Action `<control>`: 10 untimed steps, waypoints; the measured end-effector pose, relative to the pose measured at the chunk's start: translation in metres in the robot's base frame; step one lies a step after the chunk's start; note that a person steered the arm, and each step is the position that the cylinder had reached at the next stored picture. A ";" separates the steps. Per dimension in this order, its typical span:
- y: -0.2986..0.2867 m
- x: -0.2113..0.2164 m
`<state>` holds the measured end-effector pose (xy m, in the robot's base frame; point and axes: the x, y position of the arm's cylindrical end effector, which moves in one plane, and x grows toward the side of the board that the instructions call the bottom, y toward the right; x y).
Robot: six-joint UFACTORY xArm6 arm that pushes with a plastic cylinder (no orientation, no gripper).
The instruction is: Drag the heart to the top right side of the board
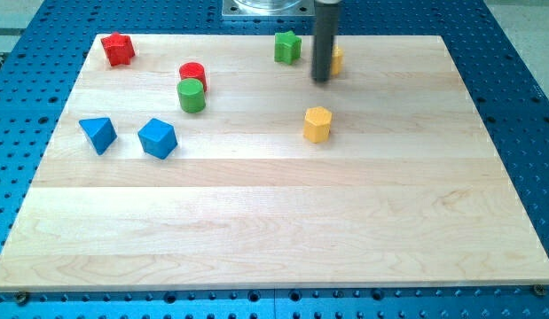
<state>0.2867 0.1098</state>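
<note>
My tip [321, 81] rests on the board near the view's top, right of centre. A yellow block [337, 60] sits just behind and to the right of the rod. The rod hides most of it, so I cannot make out its shape. It appears to touch the rod. A green star [287, 46] lies just left of the rod. A yellow hexagon [317, 124] lies below the tip, apart from it.
A red star [117, 49] sits at the top left corner. A red cylinder [192, 73] and a green cylinder [191, 95] stand together left of centre. A blue triangle [98, 133] and a blue cube-like block [157, 138] lie at the left. The board [283, 221] is edged by blue perforated table.
</note>
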 end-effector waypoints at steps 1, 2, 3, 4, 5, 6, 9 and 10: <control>-0.049 0.014; -0.102 0.017; -0.103 0.014; -0.103 -0.012; -0.049 -0.025; -0.014 -0.023; -0.019 -0.030; 0.040 -0.040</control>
<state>0.2467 0.1502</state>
